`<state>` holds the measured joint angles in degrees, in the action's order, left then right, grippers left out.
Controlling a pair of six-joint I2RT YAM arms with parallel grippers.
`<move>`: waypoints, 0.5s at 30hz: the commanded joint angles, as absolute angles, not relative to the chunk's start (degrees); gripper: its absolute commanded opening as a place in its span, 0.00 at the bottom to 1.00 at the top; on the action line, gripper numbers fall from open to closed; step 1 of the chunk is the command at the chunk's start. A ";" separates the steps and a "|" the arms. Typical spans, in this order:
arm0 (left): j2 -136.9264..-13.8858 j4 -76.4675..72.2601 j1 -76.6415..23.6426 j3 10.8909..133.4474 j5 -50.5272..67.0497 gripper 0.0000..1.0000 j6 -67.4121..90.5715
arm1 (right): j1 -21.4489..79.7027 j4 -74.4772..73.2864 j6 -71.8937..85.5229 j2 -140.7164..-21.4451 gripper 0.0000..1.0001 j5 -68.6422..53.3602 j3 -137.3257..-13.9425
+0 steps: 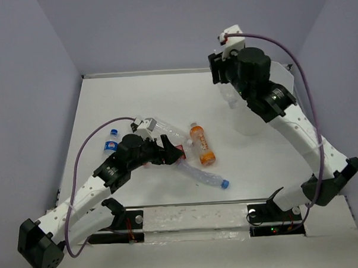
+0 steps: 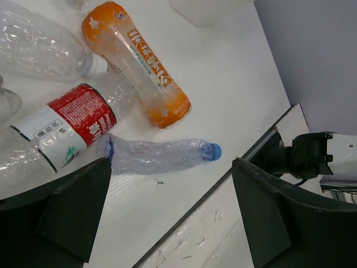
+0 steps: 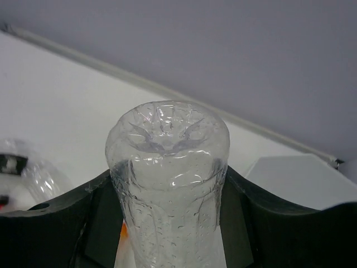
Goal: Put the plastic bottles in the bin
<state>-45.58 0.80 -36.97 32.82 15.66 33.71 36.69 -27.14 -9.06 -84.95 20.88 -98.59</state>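
Observation:
My right gripper (image 1: 226,78) is raised at the back right, shut on a clear plastic bottle (image 1: 229,96). In the right wrist view that bottle (image 3: 167,167) fills the gap between the black fingers (image 3: 89,206), its base pointing up toward the camera. The translucent bin (image 1: 250,120) stands just beside and below, partly hidden by the arm. My left gripper (image 2: 170,218) is open and empty above the table near a crushed blue-capped bottle (image 2: 162,156). An orange-labelled bottle (image 2: 136,61), a red-white-labelled bottle (image 2: 61,125) and a clear bottle (image 2: 39,50) lie close together.
A small blue-capped bottle (image 1: 111,141) lies to the left of the left arm. The crushed bottle (image 1: 206,178) is close to the table's front edge (image 1: 194,206). Purple-grey walls close in the back and both sides.

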 commanded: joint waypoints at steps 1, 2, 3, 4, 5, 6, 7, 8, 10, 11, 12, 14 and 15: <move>-46.93 -0.27 -44.70 34.46 2.86 0.99 38.74 | 35.08 -9.47 -10.88 -79.30 0.46 27.13 -99.86; -47.46 -0.09 -46.65 34.45 -0.06 0.99 39.46 | 33.94 -5.58 -11.77 -78.23 0.45 28.03 -98.63; -48.16 1.91 -50.59 34.54 -6.35 0.99 40.07 | 32.19 -2.84 -12.04 -77.44 0.45 28.21 -97.83; -48.95 2.72 -52.54 34.63 -9.03 0.99 40.86 | 30.17 -0.72 -10.56 -77.00 0.44 27.69 -97.82; -50.70 3.16 -54.21 34.63 -11.49 0.99 41.74 | 27.97 -0.70 -9.59 -77.17 0.44 27.16 -98.08; -51.50 2.99 -56.75 34.19 -14.82 0.99 44.01 | 23.95 -0.70 -8.80 -77.43 0.44 26.98 -98.17; -52.20 2.64 -57.65 33.75 -15.90 0.99 45.16 | 22.08 1.99 -7.31 -77.78 0.44 26.46 -98.00; -52.99 2.29 -58.35 33.49 -16.87 0.99 46.05 | 20.23 2.72 -7.30 -77.78 0.43 25.76 -97.39; -55.10 0.62 -60.20 32.35 -19.33 0.99 47.98 | 16.19 3.60 -5.19 -78.66 0.43 25.49 -95.72; -56.93 0.35 -60.64 32.00 -20.29 0.99 48.42 | 15.13 6.04 -4.58 -78.92 0.43 25.05 -94.58; -58.00 -1.30 -61.08 31.64 -21.87 0.99 48.69 | 12.59 6.85 -4.05 -79.62 0.43 24.61 -92.92; -60.11 -1.76 -61.96 31.64 -23.72 0.99 49.22 | 10.38 7.38 -1.86 -80.68 0.43 21.46 -92.29; -62.29 -2.02 -62.57 31.64 -24.69 0.99 49.65 | 9.76 7.90 -0.98 -81.03 0.43 19.53 -92.02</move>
<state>-58.74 1.54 -60.97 32.27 -15.86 46.37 12.62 2.04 -5.45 -79.37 24.16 -93.67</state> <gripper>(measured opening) 0.989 0.637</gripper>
